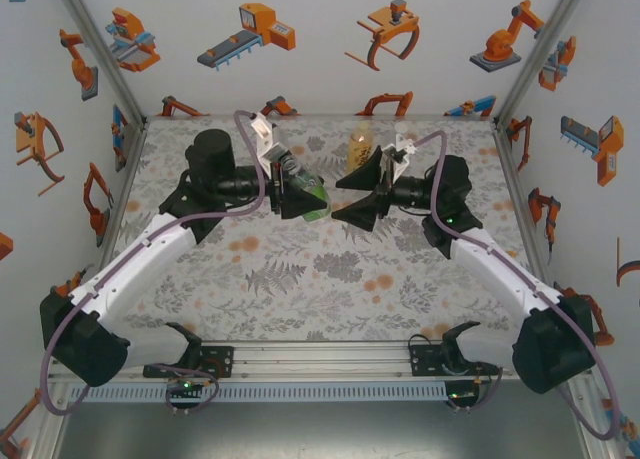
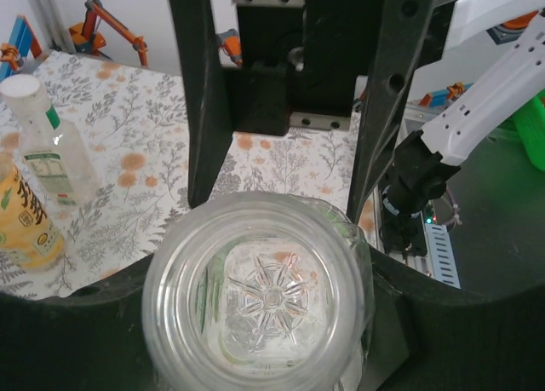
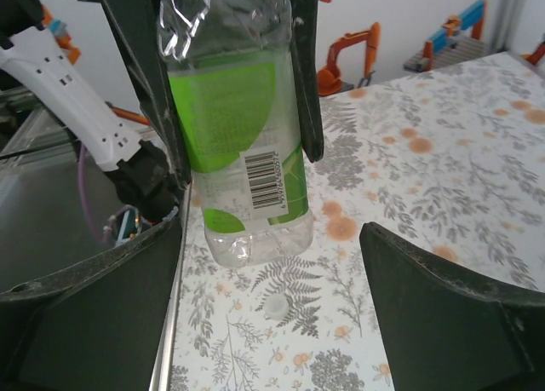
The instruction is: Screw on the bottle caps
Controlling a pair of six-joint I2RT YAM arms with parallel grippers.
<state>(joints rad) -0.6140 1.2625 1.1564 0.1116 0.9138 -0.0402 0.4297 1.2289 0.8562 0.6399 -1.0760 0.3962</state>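
Two pincers are found facing each other above the middle of the grey flowered tabletop (image 1: 300, 279). The left pincer (image 1: 303, 191) is closed on the short clear plastic bottle with the green label (image 3: 238, 127). The bottle is clamped across its body by both fingers and held tilted, clear of the tabletop. Its open mouth is turned towards the left wrist camera, with the star-moulded base seen through it, and its other end is offered to the opposite arm. This hold is judged to offer the bottle for handing over to the right pincer. Its mouth is not yet capped.

The right pincer (image 1: 335, 199) is set just beside the offered end with its jaws spread wide, and nothing is gripped between them. It is probably placed there so that it can close on that end.

Below the held bottle, a small pale round disc (image 3: 277, 304) is seen lying on the tabletop, likely one of the bottle caps.

Farther out, the slim clear plastic bottle (image 2: 51, 152) is stood upright with a white round screw cap (image 2: 21, 87) on its neck. The amber plastic bottle with the yellow label (image 1: 360, 149) is stood just beside it. Both are kept just beyond the working space.
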